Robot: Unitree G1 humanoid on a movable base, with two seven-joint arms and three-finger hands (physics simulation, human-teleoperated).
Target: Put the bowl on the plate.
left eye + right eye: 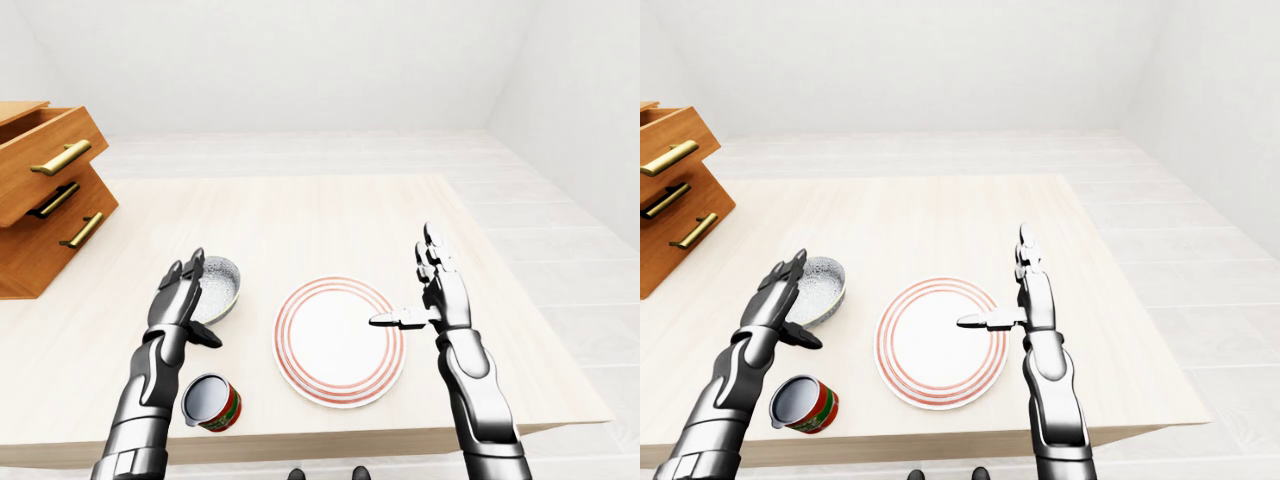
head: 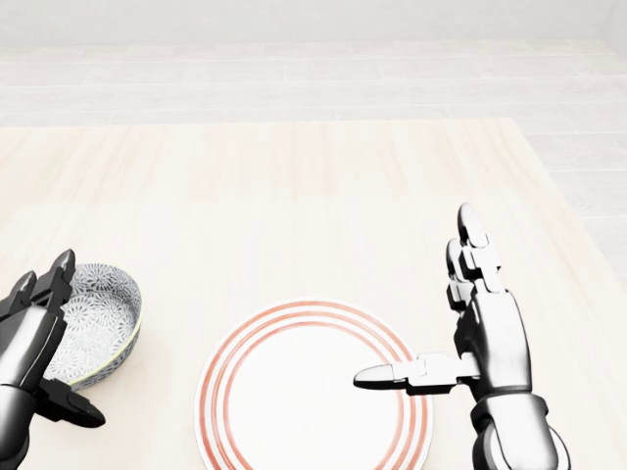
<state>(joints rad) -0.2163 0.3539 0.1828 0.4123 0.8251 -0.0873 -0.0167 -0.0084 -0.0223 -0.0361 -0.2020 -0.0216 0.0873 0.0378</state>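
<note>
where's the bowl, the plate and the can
bowl (image 2: 103, 313), head view, patterned inside
plate (image 2: 294, 397), head view, bare white middle
can (image 1: 204, 397), left-eye view, grey top end

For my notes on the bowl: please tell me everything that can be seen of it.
The bowl is small and round, looks ceramic, with a grey-and-white flower-like pattern inside and a pale yellowish rim. It stands upright and empty on the light wooden table, in the head view left of the red-ringed plate and apart from it. The open left hand stands at its left side; whether it touches cannot be told.
</note>
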